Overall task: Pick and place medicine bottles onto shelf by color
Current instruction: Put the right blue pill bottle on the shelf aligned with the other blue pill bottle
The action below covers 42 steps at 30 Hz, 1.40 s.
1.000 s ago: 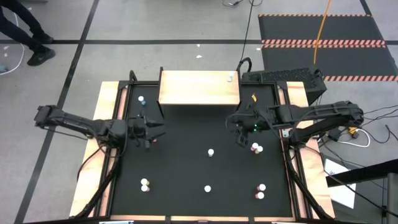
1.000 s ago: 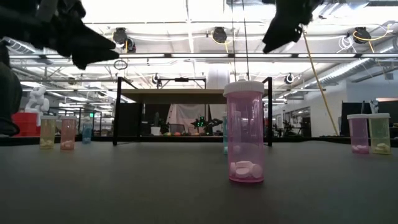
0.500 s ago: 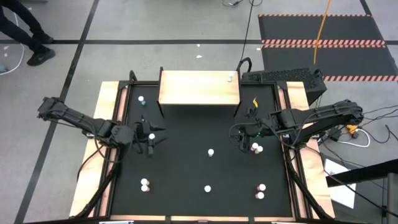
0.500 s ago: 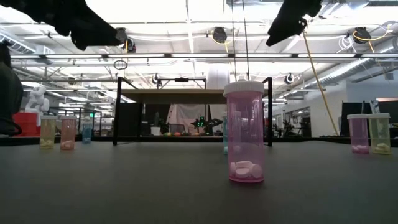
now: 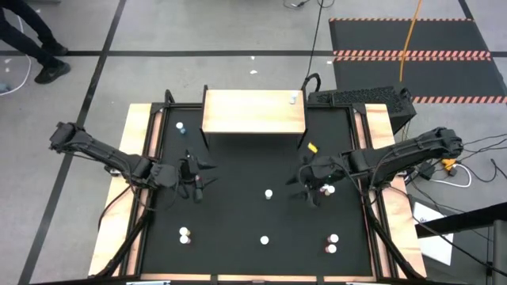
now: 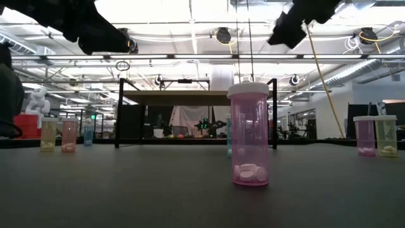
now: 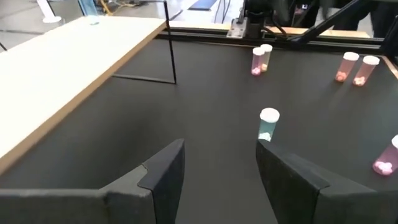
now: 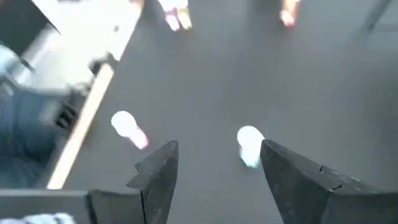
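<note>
the sorting is looking barely begun: on the light tan wooden shelf on thin black legs only one tiny white-capped bottle with a pale bluish body is standing, near its far right corner, while the rest of the small cylindrical medicine bottles are waiting on the large black mat. from above, a blue-bodied one is sitting just left of the shelf, a white-capped one is standing near the mat's middle, another nearer the front, a pair at the front left, a pair at the front right, and a pink and yellow pair beside the right arm. at table height a clear pink bottle holding white pills is filling the middle of the view. the dark two-fingered left gripper is hovering over the left part of the mat, reaching toward the centre, its fingers standing apart and holding nothing; its wrist camera is looking past them at a teal bottle with a white cap. the dark right gripper is hanging over the mat's right side, just beside the pink and yellow pair, fingers spread and empty, with a pale white-capped bottle lying ahead between them, so i am judging it to be lining up a pick.
</note>
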Motion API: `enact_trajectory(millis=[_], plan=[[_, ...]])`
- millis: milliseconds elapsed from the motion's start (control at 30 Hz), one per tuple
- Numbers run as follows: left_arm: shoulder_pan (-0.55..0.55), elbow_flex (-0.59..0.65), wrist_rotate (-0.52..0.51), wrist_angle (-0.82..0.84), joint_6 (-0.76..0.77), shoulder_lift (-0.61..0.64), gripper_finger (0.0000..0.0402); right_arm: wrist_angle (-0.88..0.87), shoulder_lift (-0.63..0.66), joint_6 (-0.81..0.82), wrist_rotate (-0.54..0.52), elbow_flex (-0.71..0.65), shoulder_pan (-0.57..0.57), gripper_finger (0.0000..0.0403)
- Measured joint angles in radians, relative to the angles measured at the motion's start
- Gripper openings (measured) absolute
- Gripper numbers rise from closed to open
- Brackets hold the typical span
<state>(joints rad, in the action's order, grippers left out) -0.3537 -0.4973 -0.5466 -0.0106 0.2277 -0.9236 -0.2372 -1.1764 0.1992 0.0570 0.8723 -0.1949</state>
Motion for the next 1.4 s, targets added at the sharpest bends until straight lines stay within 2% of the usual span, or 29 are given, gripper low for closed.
enact_trajectory(millis=[100,233,367,567,733,900,1000,1100,1167,1233,1300,1400], plan=[[-0.026,0.0,0.007,-0.054,0.046,-0.06,0.02,0.143,0.0,0.041,-0.003,-0.069,0.001,0.0224],[-0.094,0.0,0.067,-0.137,0.143,-0.135,0.02,0.119,0.0,0.079,-0.004,-0.077,-0.019,0.0224],[-0.2,0.0,0.017,-0.245,0.209,-0.222,0.02,0.116,0.001,0.102,-0.016,-0.077,-0.067,0.0224],[-0.292,0.0,-0.12,-0.451,0.276,-0.372,0.02,0.09,-0.046,0.091,-0.246,-0.077,-0.161,0.0224],[-0.308,-0.006,-0.164,-0.508,0.286,-0.451,0.02,0.164,-0.149,0.045,-0.298,-0.077,-0.185,0.0224],[-0.224,-0.006,-0.13,-0.382,0.182,-0.417,0.02,0.323,-0.266,-0.094,-0.296,-0.077,-0.135,0.0224],[-0.1,-0.006,-0.04,-0.295,0.103,-0.362,0.02,0.455,-0.323,-0.178,-0.292,-0.077,-0.088,0.0224],[0.022,-0.006,0.087,-0.299,-0.005,-0.29,0.02,0.547,-0.347,-0.24,-0.269,-0.072,-0.031,0.0224],[0.082,-0.024,0.162,-0.321,-0.04,-0.232,0.02,0.517,-0.35,-0.246,-0.226,-0.033,0.008,0.0224],[0.119,-0.077,0.219,-0.257,-0.047,-0.164,0.02,0.403,-0.335,-0.191,-0.179,0.038,0.04,0.0224],[0.126,-0.173,0.235,-0.118,-0.05,-0.102,0.02,0.279,-0.323,-0.14,-0.137,0.131,0.056,0.0224],[0.12,-0.356,0.216,0.148,-0.097,-0.041,0.02,0.104,-0.32,-0.105,-0.132,0.254,0.056,0.0224]])
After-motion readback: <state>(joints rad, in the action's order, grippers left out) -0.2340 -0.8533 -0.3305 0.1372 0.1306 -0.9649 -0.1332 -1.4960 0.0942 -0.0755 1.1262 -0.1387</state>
